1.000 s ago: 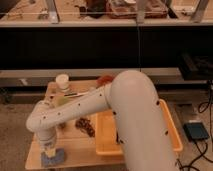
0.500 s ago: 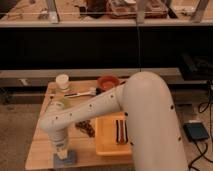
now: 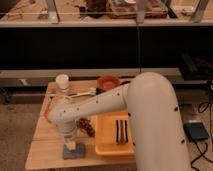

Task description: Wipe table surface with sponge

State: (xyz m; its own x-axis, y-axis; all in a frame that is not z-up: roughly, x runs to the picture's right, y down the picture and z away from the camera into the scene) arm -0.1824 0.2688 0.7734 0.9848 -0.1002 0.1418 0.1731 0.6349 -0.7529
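Observation:
The light tan wooden table surface (image 3: 47,131) is low in the camera view. The blue-grey sponge (image 3: 74,151) lies flat near the table's front edge, left of the yellow tray. My gripper (image 3: 70,144) points straight down at the end of the white arm and sits right on top of the sponge, pressing it to the wood. The arm hides much of the table's middle.
A yellow-orange tray (image 3: 112,135) with dark sticks sits right of the sponge. A brown crumbly pile (image 3: 86,126) lies between them. A white cup (image 3: 62,82) and an orange-brown bowl (image 3: 108,82) stand at the back. The front table edge is close to the sponge.
The gripper and the sponge under it have shifted right along the front of the table, toward the tray. The arm has swung right too.

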